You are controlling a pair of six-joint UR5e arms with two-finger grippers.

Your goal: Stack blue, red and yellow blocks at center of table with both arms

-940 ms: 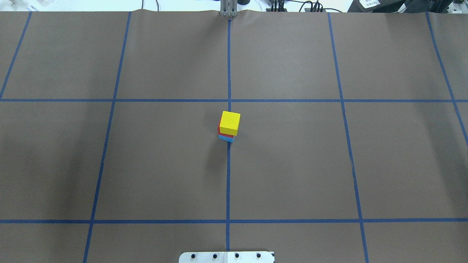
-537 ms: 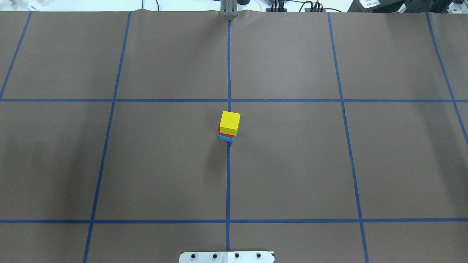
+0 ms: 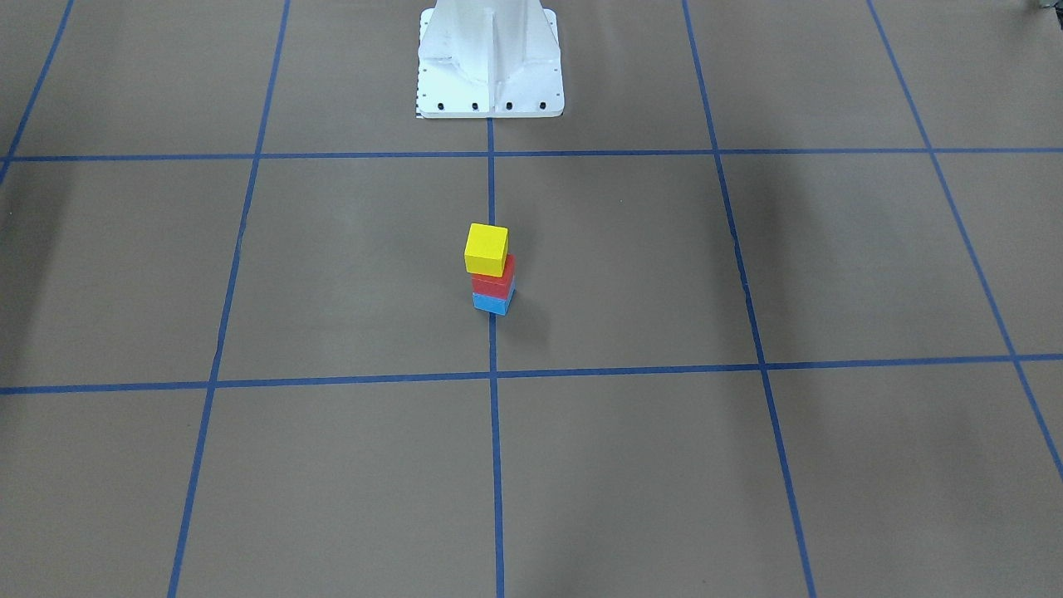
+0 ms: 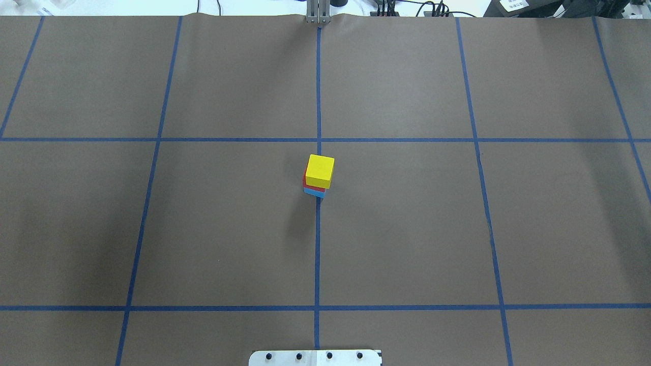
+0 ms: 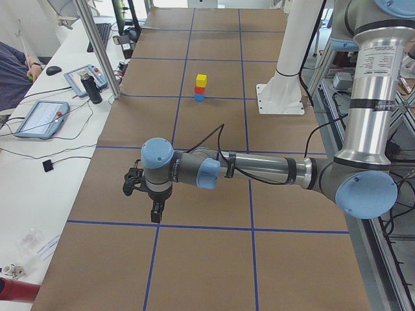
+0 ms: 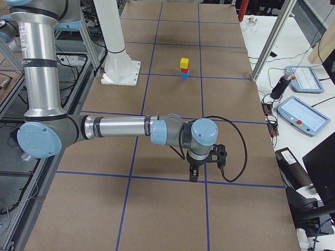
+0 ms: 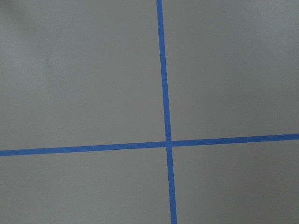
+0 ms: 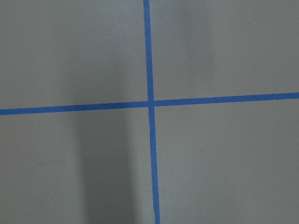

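A yellow block [image 4: 320, 171] sits on a red block [image 3: 493, 283], which sits on a blue block [image 3: 492, 302], as one stack on the table's centre line. The stack also shows in the exterior left view [image 5: 201, 87] and the exterior right view [image 6: 184, 68]. My left gripper [image 5: 155, 212] hangs over a tape crossing far from the stack, at the table's left end. My right gripper [image 6: 192, 174] hangs over a crossing at the right end. I cannot tell whether either is open or shut. Both wrist views show only paper and tape.
Brown paper with a blue tape grid [image 4: 318, 101] covers the table. The white robot base [image 3: 490, 62] stands at the near edge. Tablets and cables [image 5: 42, 116] lie on the operators' bench beyond the far edge, behind metal posts [image 6: 267, 47].
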